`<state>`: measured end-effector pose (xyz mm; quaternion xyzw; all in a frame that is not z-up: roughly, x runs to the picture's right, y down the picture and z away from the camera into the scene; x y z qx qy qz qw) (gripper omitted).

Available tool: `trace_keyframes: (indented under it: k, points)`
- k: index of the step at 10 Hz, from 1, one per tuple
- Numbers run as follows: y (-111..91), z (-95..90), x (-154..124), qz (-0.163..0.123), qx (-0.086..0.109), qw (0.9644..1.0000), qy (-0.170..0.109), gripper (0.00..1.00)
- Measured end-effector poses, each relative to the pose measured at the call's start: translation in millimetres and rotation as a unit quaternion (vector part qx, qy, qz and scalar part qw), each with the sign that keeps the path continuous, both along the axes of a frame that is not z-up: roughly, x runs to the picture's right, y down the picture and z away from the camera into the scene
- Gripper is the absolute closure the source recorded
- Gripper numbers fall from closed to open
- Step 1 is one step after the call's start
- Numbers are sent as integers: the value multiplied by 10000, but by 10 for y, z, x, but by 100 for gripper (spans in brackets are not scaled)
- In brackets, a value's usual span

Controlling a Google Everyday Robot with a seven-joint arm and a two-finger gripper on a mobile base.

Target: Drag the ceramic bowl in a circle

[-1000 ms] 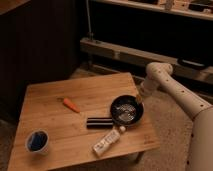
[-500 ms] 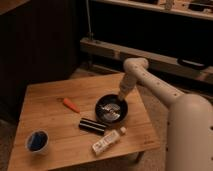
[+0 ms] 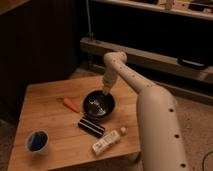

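Camera view showed the ceramic bowl (image 3: 98, 105) near the middle of the frame, on the centre-right of the wooden table (image 3: 50, 95). A second earlier it had sat further right, close to the table's right edge. We saw it slide steadily leftward across both earlier pictures, and the arm (image 3: 131, 79) swung left with it. The gripper (image 3: 106, 91) stood at the bowl's upper right rim. Its fingers were pressed together, and since the bowl had travelled with them, we judged them to be pinching that rim. We read this as the drag being well under way, with one arc of the circle traced and the rest still to do.

The orange carrot (image 3: 71, 104) now lay just left of the bowl, and the black box (image 3: 91, 126) just below it, so we expected contact if the path curved further that way.

The bowl sat upright and flat on the table, its mouth facing up. Being round, it had no long axis and pointed nowhere.
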<state>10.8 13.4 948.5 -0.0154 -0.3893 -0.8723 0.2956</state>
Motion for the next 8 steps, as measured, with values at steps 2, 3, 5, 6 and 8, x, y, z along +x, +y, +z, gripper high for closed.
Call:
trace_keyframes:
  k: [2, 3, 5, 6, 8]
  points:
    - [-37, 23, -3, 6, 18, 10000, 4, 100]
    - [-33, 26, 9, 7, 16, 10000, 12, 100]
    - [-34, 26, 3, 2, 17, 10000, 11, 100]
    - [-34, 26, 8, 3, 16, 10000, 14, 100]
    - [-31, 27, 18, 4, 15, 10000, 20, 100]
